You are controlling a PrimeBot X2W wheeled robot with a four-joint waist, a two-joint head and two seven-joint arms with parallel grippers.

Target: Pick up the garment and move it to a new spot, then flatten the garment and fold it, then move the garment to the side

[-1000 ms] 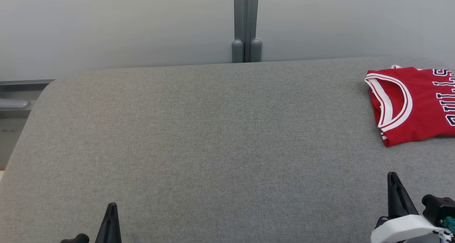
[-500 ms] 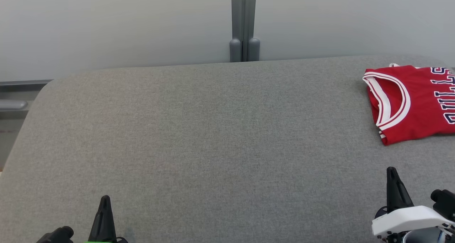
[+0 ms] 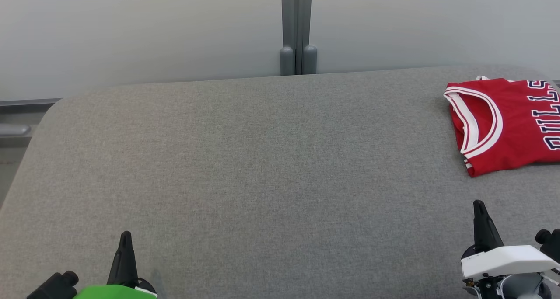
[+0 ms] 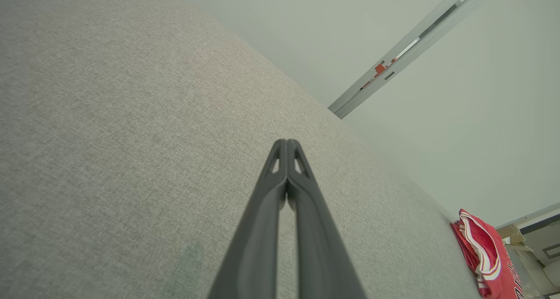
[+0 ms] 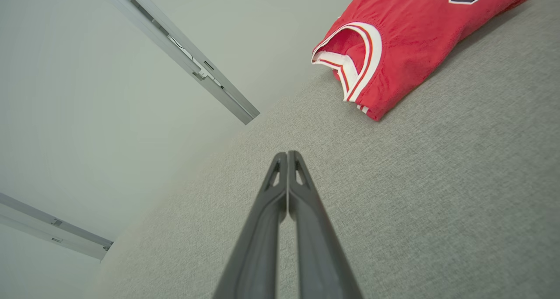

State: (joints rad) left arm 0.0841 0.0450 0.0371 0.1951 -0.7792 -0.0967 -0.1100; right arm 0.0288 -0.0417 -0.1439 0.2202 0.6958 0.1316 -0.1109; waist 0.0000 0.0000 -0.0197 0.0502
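I find the folded red jersey with white trim and dark lettering [image 3: 509,128] at the far right of the grey fabric-covered table [image 3: 262,159], well apart from both grippers. The dark two-fingered left gripper [image 3: 125,237] and the dark two-fingered right gripper [image 3: 477,205] are clenched tight, grasping nothing.

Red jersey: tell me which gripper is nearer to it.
Right. The right gripper is close in front of the red jersey, not touching it, on the same side of the grey fabric surface; the left gripper is far across it, at the opposite near corner.
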